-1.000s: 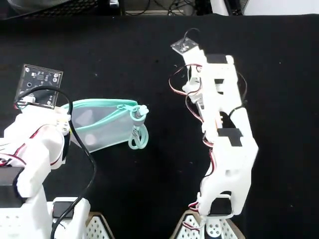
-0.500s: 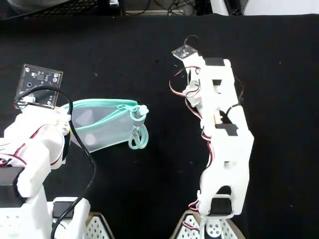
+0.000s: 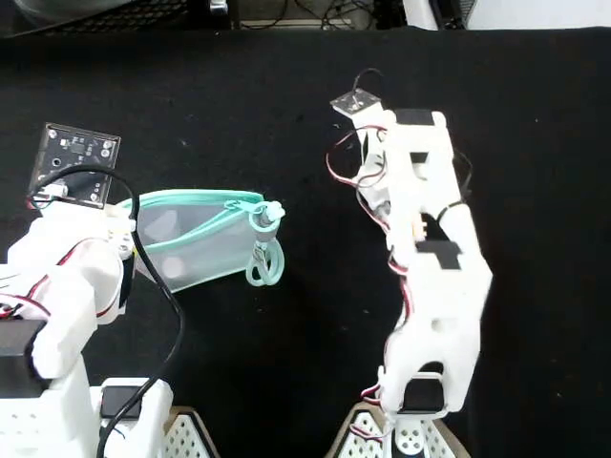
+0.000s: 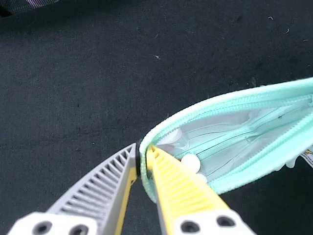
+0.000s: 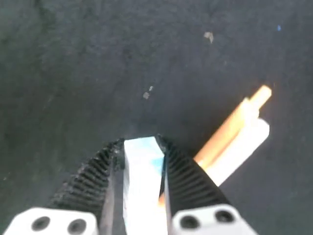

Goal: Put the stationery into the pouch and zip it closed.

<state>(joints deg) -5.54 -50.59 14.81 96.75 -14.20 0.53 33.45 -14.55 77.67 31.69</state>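
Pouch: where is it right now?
High view: the pouch lies open on the left of the table, its rim end pinched in the left claw.

The black table (image 3: 239,95) is being viewed from overhead by the fixed high camera, facing down from far enough that the left arm (image 3: 67,286), the right arm (image 3: 434,277) and the mint pouch (image 3: 196,248) are all being taken in. The left wrist camera is being aimed along the left gripper (image 4: 141,149), very close to the pouch's open mouth, which is being shared with the high view. The right wrist camera is being pointed along the right gripper (image 5: 141,144) and its clamped white and blue block (image 5: 142,171), close above the tabletop.
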